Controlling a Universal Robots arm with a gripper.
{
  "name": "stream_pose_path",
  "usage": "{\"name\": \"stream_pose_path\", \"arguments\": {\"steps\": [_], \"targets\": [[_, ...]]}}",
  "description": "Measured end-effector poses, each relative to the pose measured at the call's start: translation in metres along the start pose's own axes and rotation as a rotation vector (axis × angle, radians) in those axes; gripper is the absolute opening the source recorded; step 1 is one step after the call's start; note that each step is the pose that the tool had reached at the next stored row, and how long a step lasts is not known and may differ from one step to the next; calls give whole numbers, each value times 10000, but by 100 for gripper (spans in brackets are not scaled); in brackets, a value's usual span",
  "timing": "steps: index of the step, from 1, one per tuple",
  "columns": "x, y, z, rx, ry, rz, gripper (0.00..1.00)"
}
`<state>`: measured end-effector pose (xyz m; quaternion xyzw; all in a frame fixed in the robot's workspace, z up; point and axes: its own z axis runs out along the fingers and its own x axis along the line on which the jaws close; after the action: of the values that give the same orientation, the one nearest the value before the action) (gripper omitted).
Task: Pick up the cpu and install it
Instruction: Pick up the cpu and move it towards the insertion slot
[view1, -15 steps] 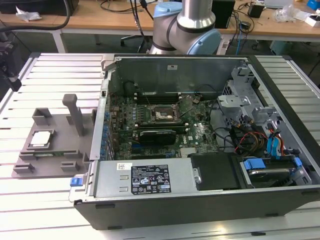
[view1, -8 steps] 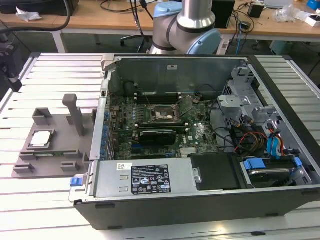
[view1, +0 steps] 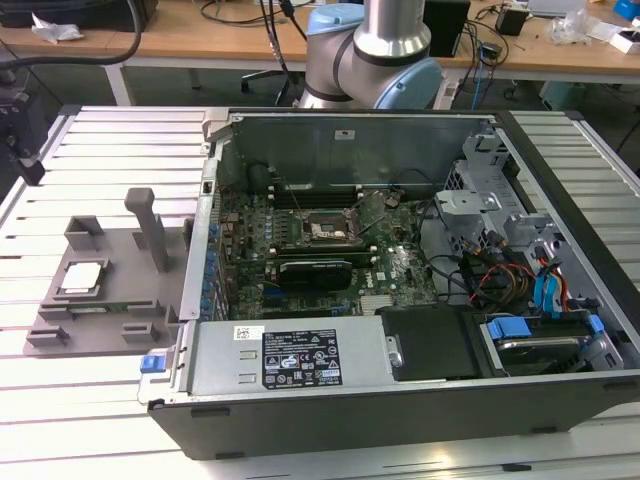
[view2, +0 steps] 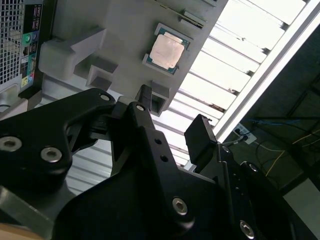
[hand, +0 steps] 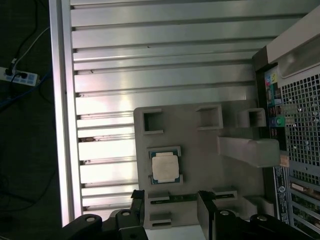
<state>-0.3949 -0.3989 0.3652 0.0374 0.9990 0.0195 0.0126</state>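
A robot's hand (hand: 171, 205) hangs half open and empty over the cpu (hand: 165, 166), which lies in its grey holder (hand: 200, 147) on the slatted surface (hand: 160, 65) beside the open computer case (view1: 420, 415), with both pickup and installation yet to be done.

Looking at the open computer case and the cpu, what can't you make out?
- The cpu: underside hidden; it lies flat on the grey fixture in both wrist views.
- The socket in the computer case: too small in the exterior view to tell whether it is open.
- The arm: cut off by the exterior view's top edge.
- The gripper: its body cut off by an edge of the first wrist view.
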Motion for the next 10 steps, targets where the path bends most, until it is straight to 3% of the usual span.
{"name": "stream_pose_path", "arguments": {"steps": [10], "targets": [[1, -1, 20, -1, -1, 1, 54]]}}
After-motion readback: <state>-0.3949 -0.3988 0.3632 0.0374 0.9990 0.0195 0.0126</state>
